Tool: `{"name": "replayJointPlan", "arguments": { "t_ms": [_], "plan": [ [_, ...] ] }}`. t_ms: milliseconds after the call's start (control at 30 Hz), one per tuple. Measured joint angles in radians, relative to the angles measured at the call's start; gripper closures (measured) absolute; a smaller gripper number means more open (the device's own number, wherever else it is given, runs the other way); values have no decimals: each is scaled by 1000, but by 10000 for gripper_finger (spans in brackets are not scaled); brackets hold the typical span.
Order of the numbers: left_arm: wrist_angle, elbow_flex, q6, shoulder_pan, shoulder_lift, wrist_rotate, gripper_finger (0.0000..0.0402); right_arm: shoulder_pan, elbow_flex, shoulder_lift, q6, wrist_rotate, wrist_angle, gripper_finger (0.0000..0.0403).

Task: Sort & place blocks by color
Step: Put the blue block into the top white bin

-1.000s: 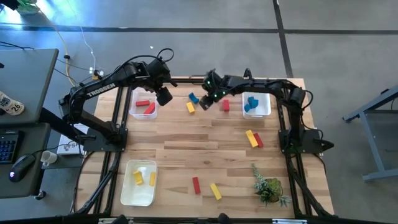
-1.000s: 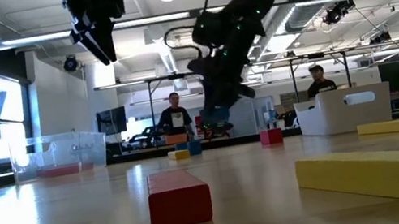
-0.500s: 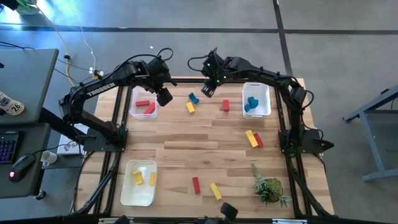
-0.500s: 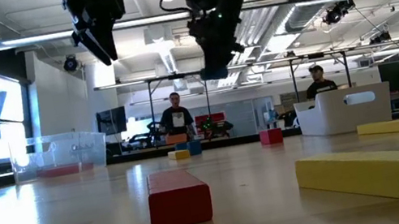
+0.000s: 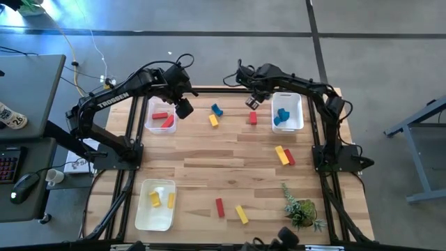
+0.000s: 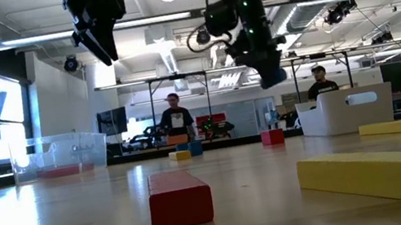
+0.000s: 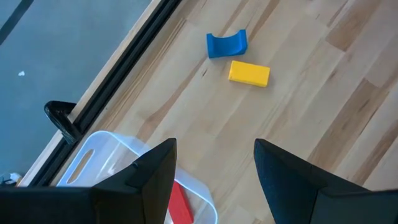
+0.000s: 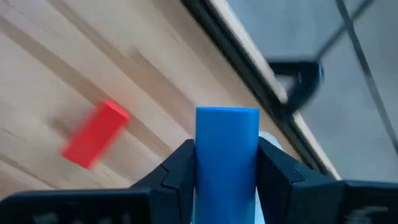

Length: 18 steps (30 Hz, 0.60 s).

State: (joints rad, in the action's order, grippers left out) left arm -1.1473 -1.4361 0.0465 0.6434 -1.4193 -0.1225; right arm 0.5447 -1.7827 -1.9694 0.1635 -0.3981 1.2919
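Moved toward the bin [image 5: 296,111], right pincer [image 5: 252,102] pinches a blue block [image 8: 227,152]; left pincer [image 5: 184,108] hovers spread.

Overhead, tabletop-level and, seemingly close, wrist views share the table [image 5: 230,150].

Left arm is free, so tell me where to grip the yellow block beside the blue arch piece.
The yellow block lies flat, a short bar, apart from the blue arch piece. Probably best for the open left gripper to descend from above and pinch its two long sides.
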Motion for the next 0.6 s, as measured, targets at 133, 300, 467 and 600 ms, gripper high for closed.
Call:
{"name": "replayJointPlan", "arguments": {
  "t_ms": [133, 300, 467, 600],
  "plan": [
    [2, 0, -23, 0, 0, -1, 200, 22, 76, 14, 46, -33, 48, 298],
    [25, 0, -24, 0, 0, -1, 200, 58, 215, 90, 93, -17, 29, 298],
    [59, 0, -24, 0, 0, -1, 200, 96, 359, 190, 140, 31, -39, 298],
    [77, 0, -24, 0, 0, -1, 200, 117, 459, 253, 153, 39, -118, 292]
  ]
}}
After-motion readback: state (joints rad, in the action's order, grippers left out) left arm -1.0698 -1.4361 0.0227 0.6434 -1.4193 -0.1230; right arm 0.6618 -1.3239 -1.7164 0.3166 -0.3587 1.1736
